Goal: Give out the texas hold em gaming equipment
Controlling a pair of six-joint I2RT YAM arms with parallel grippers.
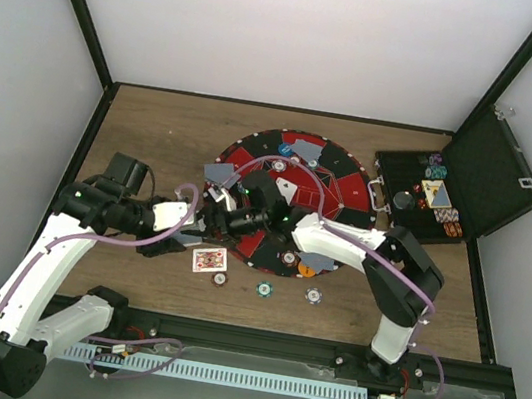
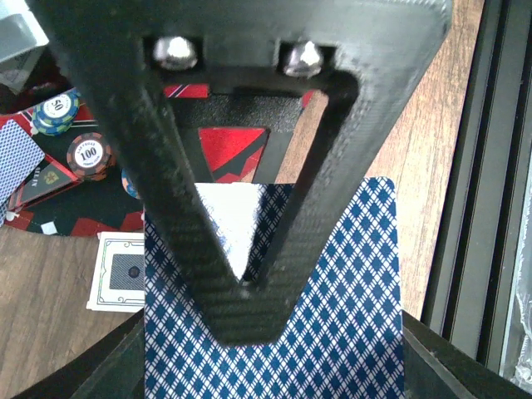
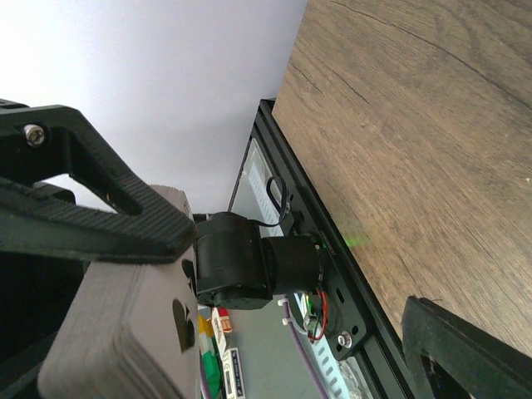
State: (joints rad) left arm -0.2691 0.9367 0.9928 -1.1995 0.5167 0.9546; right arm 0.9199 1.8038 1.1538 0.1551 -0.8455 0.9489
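My left gripper (image 2: 245,287) is shut on a thick deck of playing cards (image 2: 341,316) with a blue-and-white diamond back and holds it above the table at the near-left edge of the round red-and-black poker mat (image 1: 344,187). In the top view it (image 1: 202,222) sits just left of my right gripper (image 1: 240,219). In the right wrist view my right gripper (image 3: 299,278) has its jaws wide apart. The deck, with a spade printed on its face card, lies against the upper finger. A face-up card (image 1: 210,259) and three chips (image 1: 264,288) lie on the wood. More cards (image 1: 222,170) and chips are on the mat.
The black hinged case (image 1: 471,181) stands open at the right with chips and cards inside. In the left wrist view a white-bordered card (image 2: 120,283), a 100 chip (image 2: 90,154) and a 50 chip (image 2: 56,112) lie below. The black rail (image 1: 273,345) runs along the near edge.
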